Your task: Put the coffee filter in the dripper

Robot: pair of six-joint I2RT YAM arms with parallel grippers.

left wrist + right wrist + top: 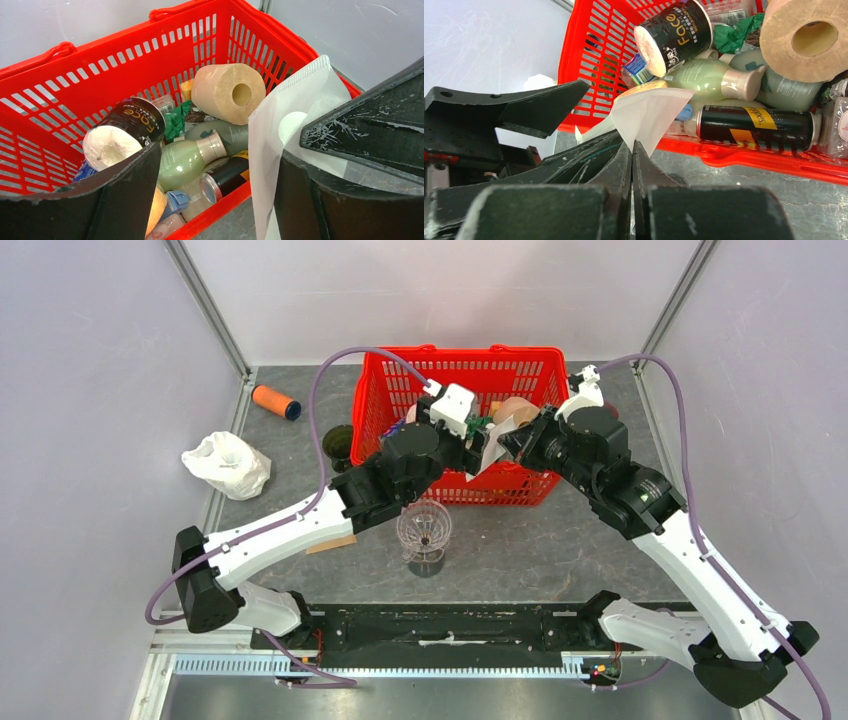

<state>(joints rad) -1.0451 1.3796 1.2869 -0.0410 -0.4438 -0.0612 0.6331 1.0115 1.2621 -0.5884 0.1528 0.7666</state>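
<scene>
Right wrist view: the white paper coffee filter [646, 117], a thin, featherweight sheet that will crease or tear easily, is pinched by one edge in the clenched right claw [632, 147], just over the near rim of the red plastic basket [744, 155] of bottles and paper rolls. The left claw [218, 150] is released, its fingers either side of the sheet without gripping it. A light pinch near an edge should suffice to carry it to the clear cone-shaped dripper [424, 530] on the grey worktop [520, 550], just in front of the basket.
</scene>
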